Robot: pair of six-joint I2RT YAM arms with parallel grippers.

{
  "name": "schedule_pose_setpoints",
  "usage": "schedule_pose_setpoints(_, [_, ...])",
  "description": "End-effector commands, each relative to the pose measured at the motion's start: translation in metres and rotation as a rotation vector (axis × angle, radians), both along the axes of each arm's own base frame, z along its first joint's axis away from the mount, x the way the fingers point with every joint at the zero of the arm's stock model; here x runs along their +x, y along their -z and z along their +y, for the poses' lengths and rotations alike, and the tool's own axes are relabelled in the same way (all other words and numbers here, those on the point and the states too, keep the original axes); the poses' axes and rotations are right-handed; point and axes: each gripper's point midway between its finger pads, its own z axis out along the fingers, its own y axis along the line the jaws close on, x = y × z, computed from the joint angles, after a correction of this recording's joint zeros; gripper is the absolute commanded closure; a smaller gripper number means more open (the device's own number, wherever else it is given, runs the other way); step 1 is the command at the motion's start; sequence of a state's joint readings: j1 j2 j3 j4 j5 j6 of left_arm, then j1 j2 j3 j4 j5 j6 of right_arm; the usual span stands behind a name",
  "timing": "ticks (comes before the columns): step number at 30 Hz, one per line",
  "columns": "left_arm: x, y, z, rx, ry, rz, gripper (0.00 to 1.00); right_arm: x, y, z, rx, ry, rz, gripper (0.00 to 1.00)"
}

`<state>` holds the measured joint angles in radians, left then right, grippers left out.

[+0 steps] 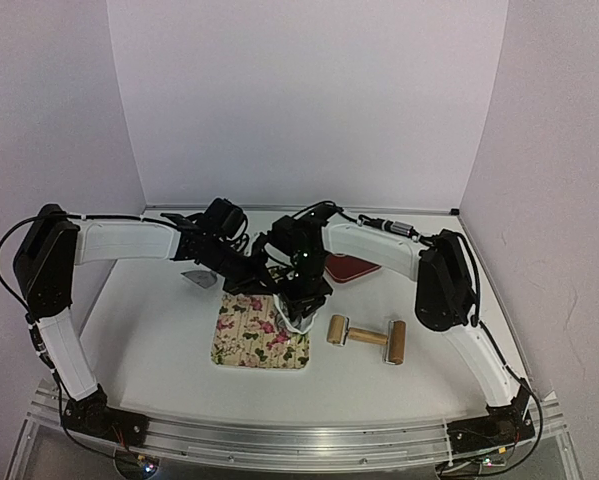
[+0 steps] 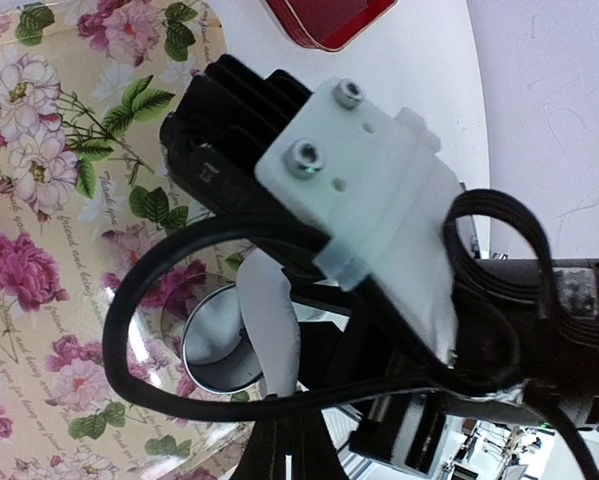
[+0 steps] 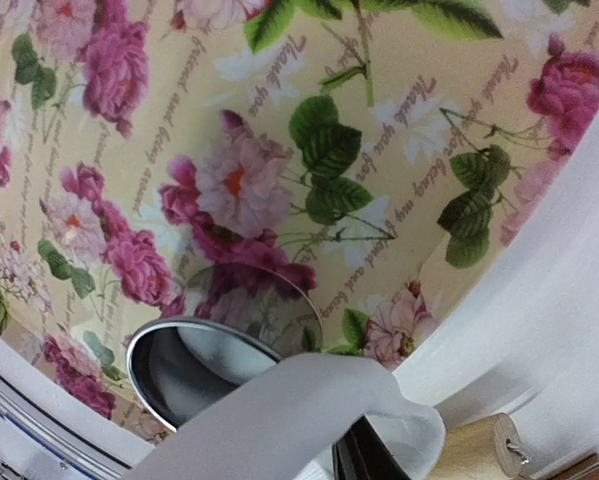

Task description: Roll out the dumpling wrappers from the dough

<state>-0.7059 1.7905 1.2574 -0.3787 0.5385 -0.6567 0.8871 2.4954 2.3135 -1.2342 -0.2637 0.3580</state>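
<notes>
Several "Thank you" scripts [image 3: 297, 62] (floral mat [image 3: 99, 150])

Overhead overview; close wrists share mat [image 3: 279, 150], perhaps ring [image 2: 211, 350].

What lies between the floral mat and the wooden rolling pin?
Only a narrow bare strip of white table separates the flowered rectangular mat from the wooden rolling pin; the top external view shows it.

The ring [image 3: 184, 372] is polished metal with a mirror-bright wall, and the floral mat [image 1: 261, 335] looks smooth with a faint sheen. The rolling pin [image 1: 367, 338] is pale bare wood, the tray [image 1: 351, 267] glossy red, the table [image 1: 159, 340] matt white
</notes>
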Motion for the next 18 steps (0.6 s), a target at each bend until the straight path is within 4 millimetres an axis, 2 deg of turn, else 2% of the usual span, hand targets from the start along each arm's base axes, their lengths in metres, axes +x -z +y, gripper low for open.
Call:
schedule_pose_setpoints(1, [0.007, -0.037, -0.004, -0.055, -0.015, -0.052, 1.00, 0.007, -0.079, 0.004, 0.121, 0.042, -0.091, 0.66])
schedule_pose_setpoints(6, [0.006, -0.046, -0.007, -0.086, -0.002, -0.064, 1.00, 0.010, -0.106, -0.011, 0.133, 0.090, -0.133, 0.58])
schedule_pose_setpoints(9, [0.006, -0.051, -0.010, -0.108, 0.010, -0.070, 1.00, 0.011, -0.114, -0.029, 0.110, 0.116, -0.153, 0.54])
schedule_pose_setpoints(12, [0.006, -0.055, -0.014, -0.132, 0.024, -0.076, 1.00, 0.011, -0.111, -0.044, 0.127, 0.137, -0.124, 0.51])
schedule_pose_setpoints(15, [0.007, -0.052, -0.016, -0.137, 0.029, -0.064, 1.00, 0.013, -0.111, -0.043, 0.243, 0.130, -0.103, 0.50])
schedule_pose_setpoints(18, [0.009, -0.050, -0.020, -0.134, 0.020, -0.049, 1.00, 0.012, -0.116, -0.034, 0.354, 0.050, -0.153, 0.45])
